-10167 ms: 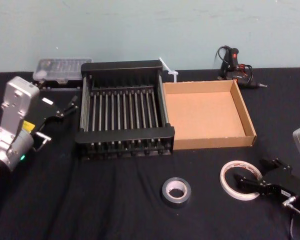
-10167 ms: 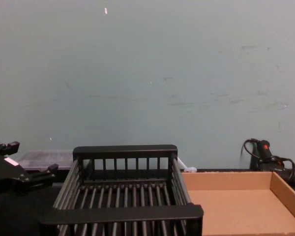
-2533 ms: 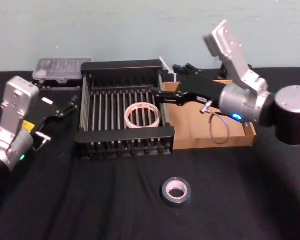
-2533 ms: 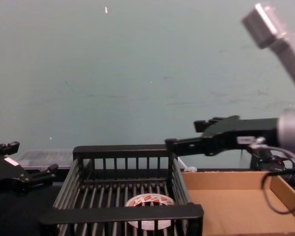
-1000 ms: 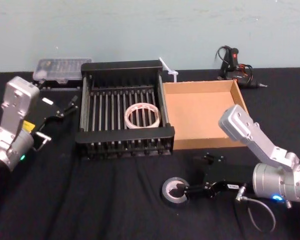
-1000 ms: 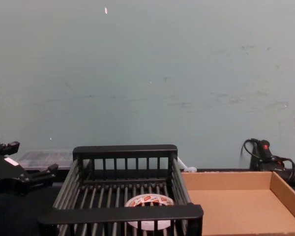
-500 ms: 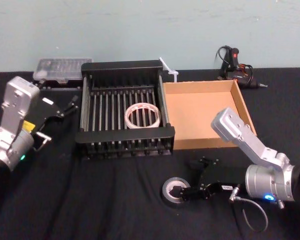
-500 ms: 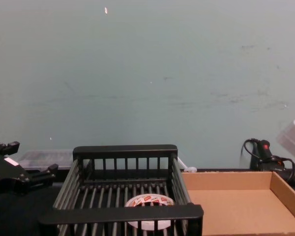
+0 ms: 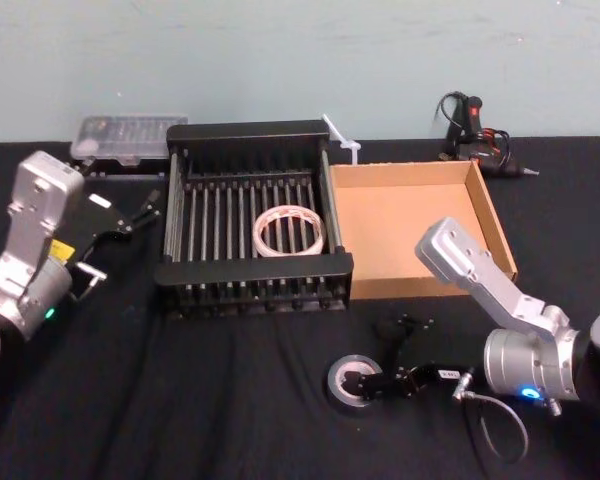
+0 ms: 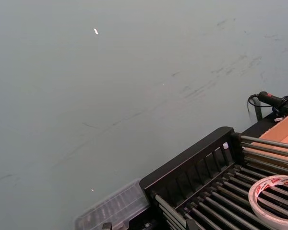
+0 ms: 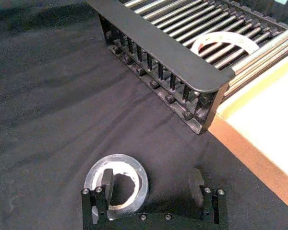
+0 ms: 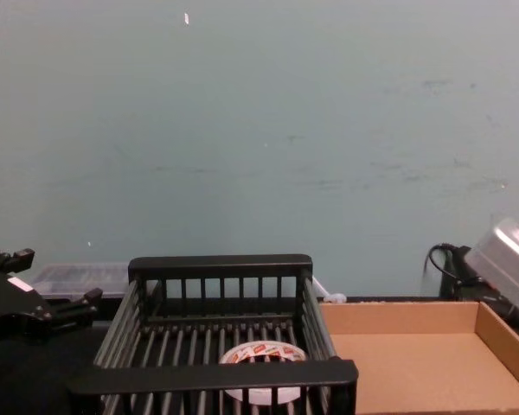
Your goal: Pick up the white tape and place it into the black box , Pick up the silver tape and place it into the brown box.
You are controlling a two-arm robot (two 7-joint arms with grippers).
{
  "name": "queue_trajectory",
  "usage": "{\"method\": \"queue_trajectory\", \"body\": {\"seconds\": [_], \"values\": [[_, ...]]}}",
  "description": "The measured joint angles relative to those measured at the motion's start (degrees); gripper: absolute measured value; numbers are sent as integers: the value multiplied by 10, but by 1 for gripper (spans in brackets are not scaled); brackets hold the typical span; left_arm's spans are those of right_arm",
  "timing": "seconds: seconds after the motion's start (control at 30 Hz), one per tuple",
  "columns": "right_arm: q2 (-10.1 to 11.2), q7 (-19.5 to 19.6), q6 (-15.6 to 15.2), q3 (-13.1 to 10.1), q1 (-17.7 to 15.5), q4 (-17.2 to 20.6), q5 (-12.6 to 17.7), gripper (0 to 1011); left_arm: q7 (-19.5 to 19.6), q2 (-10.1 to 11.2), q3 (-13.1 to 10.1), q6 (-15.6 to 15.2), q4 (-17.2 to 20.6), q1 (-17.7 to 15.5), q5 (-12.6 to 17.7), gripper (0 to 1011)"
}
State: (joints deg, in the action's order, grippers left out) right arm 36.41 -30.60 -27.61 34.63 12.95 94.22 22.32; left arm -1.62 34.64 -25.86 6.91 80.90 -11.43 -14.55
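The silver tape [image 9: 352, 383] lies flat on the black cloth in front of the two boxes. My right gripper [image 9: 382, 357] is open and down at it: in the right wrist view one finger [image 11: 107, 180] stands inside the roll's hole, the other finger [image 11: 196, 179] outside, beside the silver tape [image 11: 116, 160]. The white tape [image 9: 290, 232] with red markings lies flat on the bars inside the black box [image 9: 250, 270], also seen as white tape [image 12: 261, 356]. The brown box [image 9: 420, 288] stands to its right, with nothing in it. My left gripper [image 9: 125, 235] hangs open left of the black box.
A clear plastic case [image 9: 130, 135] sits behind the black box at the back left. A glue gun with cable [image 9: 470, 130] lies behind the brown box, and a white zip tie [image 9: 338, 135] sticks up between the boxes. Bare black cloth covers the table's front.
Over the earlier frames the right gripper carried the white tape into the black box, let go, then came down to the silver tape. In the last half second it settled lower. The left arm stayed put.
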Motion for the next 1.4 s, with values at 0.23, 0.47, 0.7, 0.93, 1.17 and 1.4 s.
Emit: {"method": "queue_trajectory", "body": {"seconds": [0.23,0.47,0.7,0.93,1.17,1.4], "values": [[-4,-1,0,4,6,-8,-4,1002,0,0,0,0,0,0,0,1001],[-6,-3,1,7,8,-13,-8,1002,0,0,0,0,0,0,0,1001],[-7,-4,1,7,8,-13,-8,1002,0,0,0,0,0,0,0,1001],[-6,-4,1,7,8,-13,-8,1002,0,0,0,0,0,0,0,1001],[-6,-4,1,6,8,-13,-8,894,0,0,0,0,0,0,0,1001],[-6,-3,1,6,8,-12,-8,684,0,0,0,0,0,0,0,1001]]}}
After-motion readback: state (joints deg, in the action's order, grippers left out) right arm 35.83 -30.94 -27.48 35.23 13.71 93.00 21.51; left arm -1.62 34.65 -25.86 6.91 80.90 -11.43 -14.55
